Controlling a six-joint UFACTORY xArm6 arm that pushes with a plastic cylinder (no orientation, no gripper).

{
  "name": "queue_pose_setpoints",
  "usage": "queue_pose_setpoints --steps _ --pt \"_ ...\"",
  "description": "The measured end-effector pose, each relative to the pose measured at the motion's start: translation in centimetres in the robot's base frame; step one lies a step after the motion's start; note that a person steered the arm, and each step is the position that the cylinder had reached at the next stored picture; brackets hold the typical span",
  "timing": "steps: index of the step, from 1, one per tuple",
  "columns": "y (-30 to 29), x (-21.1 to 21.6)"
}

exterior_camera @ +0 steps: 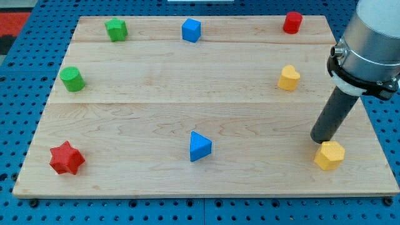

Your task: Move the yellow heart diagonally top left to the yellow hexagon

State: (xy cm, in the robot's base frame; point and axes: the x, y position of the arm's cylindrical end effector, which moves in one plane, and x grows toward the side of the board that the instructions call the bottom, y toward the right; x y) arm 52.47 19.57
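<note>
A: Eight blocks on the worktop [187, 100]. Where's the rod?

B: Its tip [319, 140] is down at the view's lower right, just above the yellow hexagon [329, 155], touching or near enough; can't tell which. No hand on this arm, just the rod, so nothing to open or close.

A: And the yellow heart [288, 77]?

B: Right side, mid-height, up and to the left of the hexagon, well apart from it. Bare wood all around it.

A: Edges?

B: Hexagon sits close to the bottom and right edges. Red cylinder [292, 22] is near the top edge, right. Blue cube [191, 30] and green star-ish block [115, 29] are along the top too. Green cylinder [72, 79] is near the left edge, red star [66, 158] in the bottom left corner.

A: Middle?

B: Only the blue triangle [200, 146], lower centre. Wide open band across the centre.
</note>
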Motion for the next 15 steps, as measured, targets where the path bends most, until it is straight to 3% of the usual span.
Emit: queue_pose_setpoints --steps 11,15 --pt "2.1 -1.8" --pt "3.4 -7.2"
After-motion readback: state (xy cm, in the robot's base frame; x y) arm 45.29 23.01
